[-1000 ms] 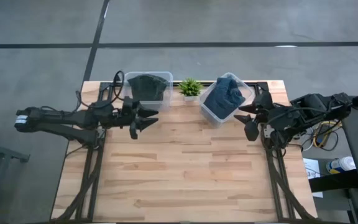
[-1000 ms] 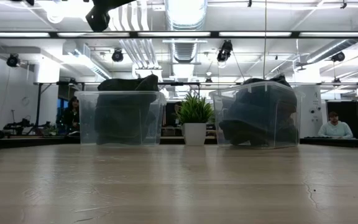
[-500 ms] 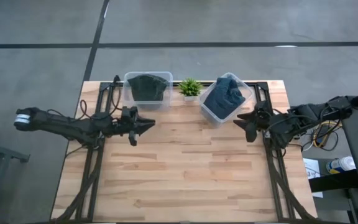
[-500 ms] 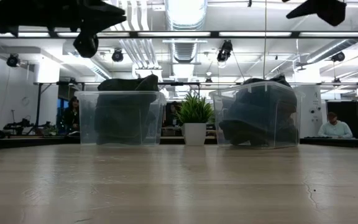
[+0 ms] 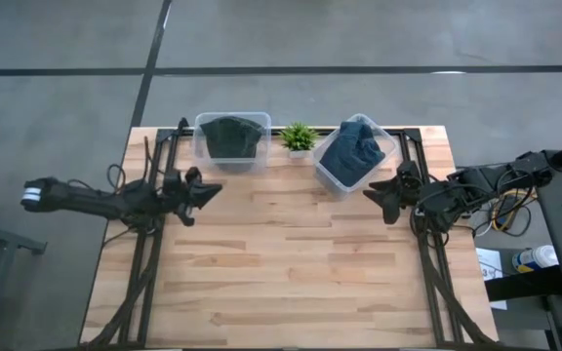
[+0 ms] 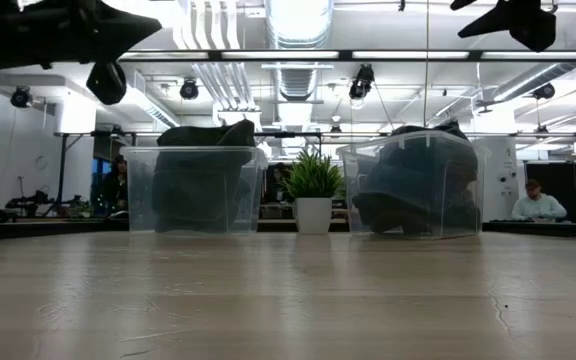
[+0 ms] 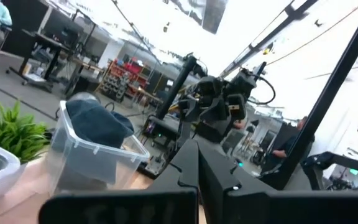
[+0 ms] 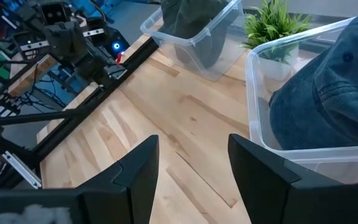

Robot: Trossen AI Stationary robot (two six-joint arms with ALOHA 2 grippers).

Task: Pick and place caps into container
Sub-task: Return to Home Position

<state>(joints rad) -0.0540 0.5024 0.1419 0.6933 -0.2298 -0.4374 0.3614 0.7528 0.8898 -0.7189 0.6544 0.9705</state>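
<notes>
Dark olive caps point(image 5: 230, 135) fill the left clear container point(image 5: 203, 146) at the table's far edge. Slate-blue caps point(image 5: 355, 148) are heaped in the right clear container point(image 5: 386, 146), which stands askew. In the low view both heaps, the olive caps point(image 6: 203, 170) and the blue caps point(image 6: 413, 185), reach above their containers' rims. My left gripper point(image 5: 215, 189) is shut and empty in the air near the table's left edge, in front of the left container; its joined fingers point(image 7: 197, 171) show in the left wrist view. My right gripper point(image 8: 191, 168) is open and empty, just short of the right container.
A small green potted plant point(image 5: 299, 136) stands between the two containers. The wooden tabletop point(image 5: 291, 263) stretches bare from the containers to the near edge. Black frame rails point(image 5: 154, 244) run along both table sides. People sit in the room beyond the table point(image 6: 536, 200).
My left gripper has shut, drawn back toward the table's left edge and sunk lower. My right gripper has come down beside the right container and rolled, its fingers staying apart. Caps and containers have kept still.
</notes>
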